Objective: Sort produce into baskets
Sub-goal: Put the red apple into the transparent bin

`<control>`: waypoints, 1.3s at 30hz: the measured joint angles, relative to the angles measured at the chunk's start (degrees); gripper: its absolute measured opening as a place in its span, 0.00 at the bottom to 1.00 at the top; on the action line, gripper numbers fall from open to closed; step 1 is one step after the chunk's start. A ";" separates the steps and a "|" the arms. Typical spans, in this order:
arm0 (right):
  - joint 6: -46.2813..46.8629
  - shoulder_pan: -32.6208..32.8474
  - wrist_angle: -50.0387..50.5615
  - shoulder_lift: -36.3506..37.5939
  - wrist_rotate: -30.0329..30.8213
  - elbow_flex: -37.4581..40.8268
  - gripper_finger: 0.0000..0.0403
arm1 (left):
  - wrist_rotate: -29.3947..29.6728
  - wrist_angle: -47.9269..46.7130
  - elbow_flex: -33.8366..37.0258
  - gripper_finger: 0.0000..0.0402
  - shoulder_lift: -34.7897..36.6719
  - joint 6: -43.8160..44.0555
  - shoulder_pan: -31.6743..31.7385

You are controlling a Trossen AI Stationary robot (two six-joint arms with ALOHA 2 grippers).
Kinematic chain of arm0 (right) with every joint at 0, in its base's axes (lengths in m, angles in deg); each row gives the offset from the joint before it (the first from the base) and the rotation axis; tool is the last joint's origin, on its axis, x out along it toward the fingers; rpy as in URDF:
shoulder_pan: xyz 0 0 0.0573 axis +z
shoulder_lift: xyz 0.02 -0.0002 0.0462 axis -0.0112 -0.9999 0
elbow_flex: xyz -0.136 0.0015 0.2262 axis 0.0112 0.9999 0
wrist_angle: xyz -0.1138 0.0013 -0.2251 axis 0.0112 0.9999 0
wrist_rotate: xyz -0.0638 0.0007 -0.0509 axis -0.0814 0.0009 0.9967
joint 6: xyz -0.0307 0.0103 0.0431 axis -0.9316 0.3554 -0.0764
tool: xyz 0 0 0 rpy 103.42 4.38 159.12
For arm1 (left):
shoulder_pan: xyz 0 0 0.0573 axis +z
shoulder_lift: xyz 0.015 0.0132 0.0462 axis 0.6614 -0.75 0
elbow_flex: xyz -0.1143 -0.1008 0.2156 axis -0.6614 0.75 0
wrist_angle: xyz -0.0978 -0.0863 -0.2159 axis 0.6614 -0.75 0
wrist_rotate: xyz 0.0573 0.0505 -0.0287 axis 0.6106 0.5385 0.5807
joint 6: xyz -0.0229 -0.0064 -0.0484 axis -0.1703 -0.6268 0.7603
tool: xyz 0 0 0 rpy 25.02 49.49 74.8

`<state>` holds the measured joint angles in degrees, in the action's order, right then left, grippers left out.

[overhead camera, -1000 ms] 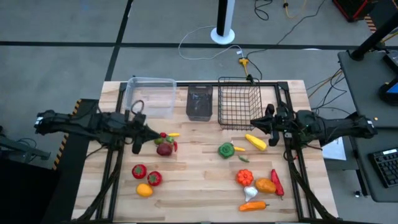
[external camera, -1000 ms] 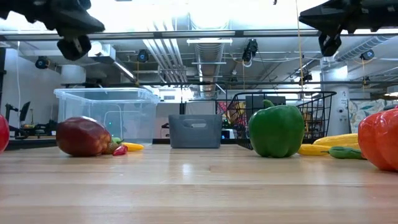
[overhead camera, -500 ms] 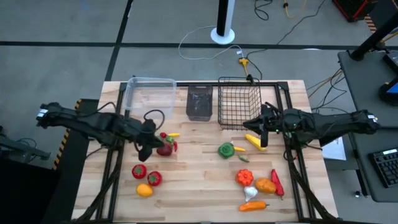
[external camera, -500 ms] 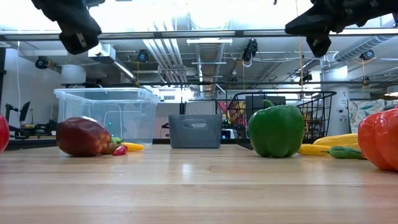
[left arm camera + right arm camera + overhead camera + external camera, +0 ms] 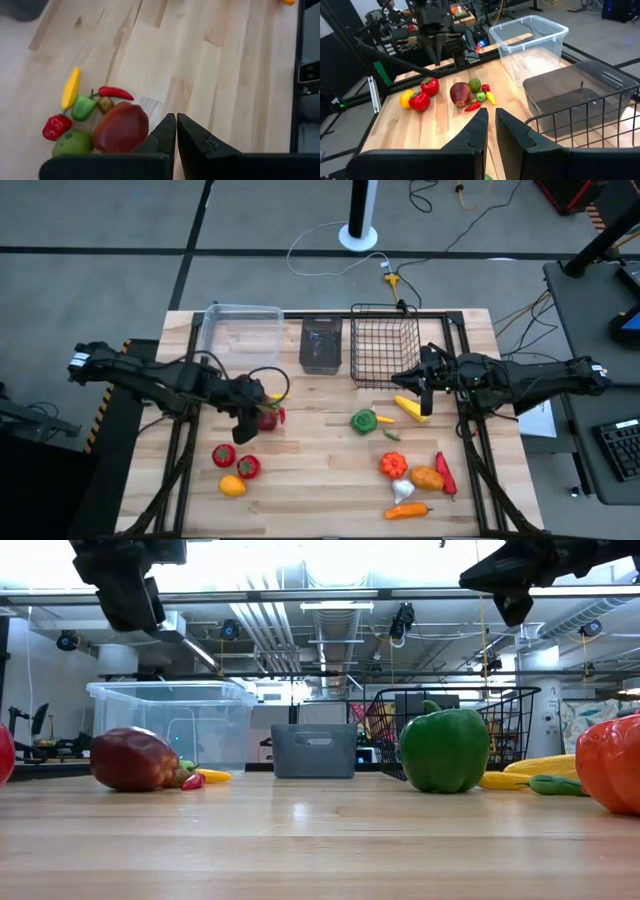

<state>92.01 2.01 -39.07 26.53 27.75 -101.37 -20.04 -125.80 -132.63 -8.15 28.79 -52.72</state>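
High view: three baskets point(image 5: 384, 345), both arms' jaws nearly closed, holding nothing.

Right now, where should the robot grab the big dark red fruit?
Take the red fruit across its round middle, coming straight down from above. The left gripper already hangs beside it, shut, so it must open first. Small peppers crowd one side; the other side is freer.
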 joint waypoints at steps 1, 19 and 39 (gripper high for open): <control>-0.56 0.00 -0.10 0.00 0.00 0.00 0.07 | -0.04 -0.79 -0.59 0.00 -0.62 -0.25 0.00; -4.10 0.00 0.05 -1.74 1.68 0.04 0.07 | -13.92 -4.12 -2.36 0.07 -15.18 -13.50 -0.15; -3.99 0.00 -0.43 -1.75 3.02 0.07 0.07 | -4.59 -15.08 -11.30 0.37 -24.37 -11.87 -0.11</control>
<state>88.02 2.01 -39.50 24.79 30.76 -101.30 -24.63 -140.87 -143.93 -32.52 16.92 -52.83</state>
